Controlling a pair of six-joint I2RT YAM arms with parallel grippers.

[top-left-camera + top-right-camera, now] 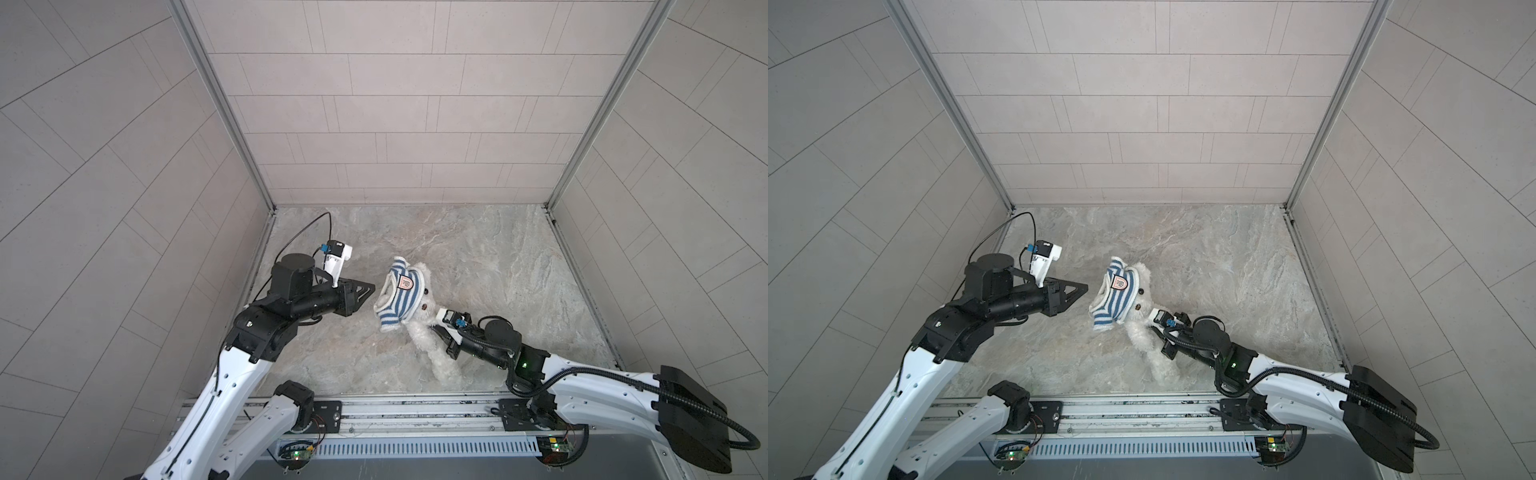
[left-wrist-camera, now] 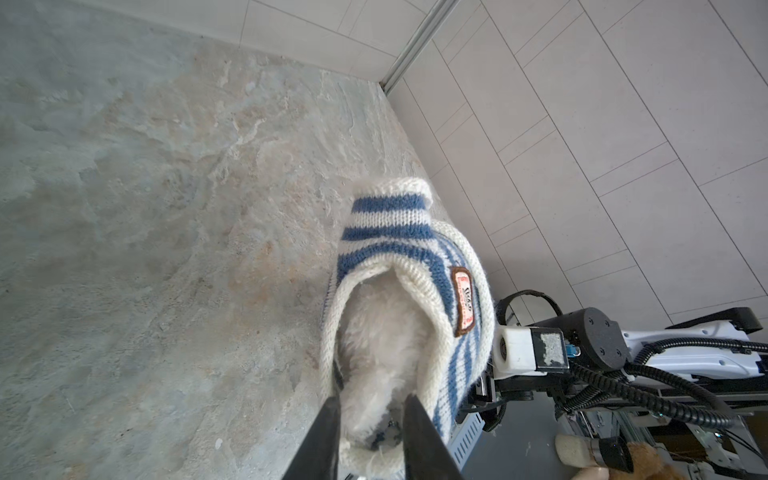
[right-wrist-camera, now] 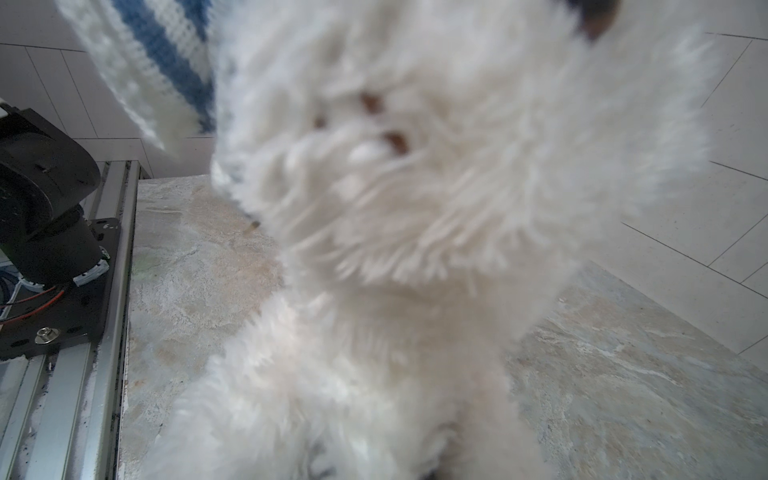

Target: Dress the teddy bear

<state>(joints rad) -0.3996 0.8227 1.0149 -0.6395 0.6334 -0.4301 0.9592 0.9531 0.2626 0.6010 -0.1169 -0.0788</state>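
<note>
Teddy bear: small fluffy white plush (image 1: 420,334) around the middle of the table (image 1: 498,270), nearer its front edge than its back edge. Its head points toward the back edge and its legs toward the front edge.
Shirt: a blue-and-white striped knit (image 1: 397,301) with a badge (image 1: 405,283) sits over the top of the bear's head like a hood. A dark eye and the nose show just beside the hem in both top views. No arm is in a sleeve, so I judge the dressing barely begun.
Right end effector: (image 1: 434,330) clenched on the bear's torso from the right-edge side. Its tips are sunk in fur, so the exact bite is hidden.
Left end effector: (image 1: 371,287) released and carrying nothing, just beside the shirt's open hem on the left-edge side, apart from it in both top views. The left wrist view shows its fingers (image 2: 332,440) narrowly apart, looking into the opening with fur inside.
Handling: probably light, soft and squashy, with floppy limbs and nothing fragile. Fur gives under the pads and may creep out of a grip.
Where to hold: the torso suits the bear. The shirt is best pinched at its ribbed hem, knit only, not fur.
Risk: the stretchy knit could catch on an ear, or slide off the head if it is pulled from one side only.
</note>
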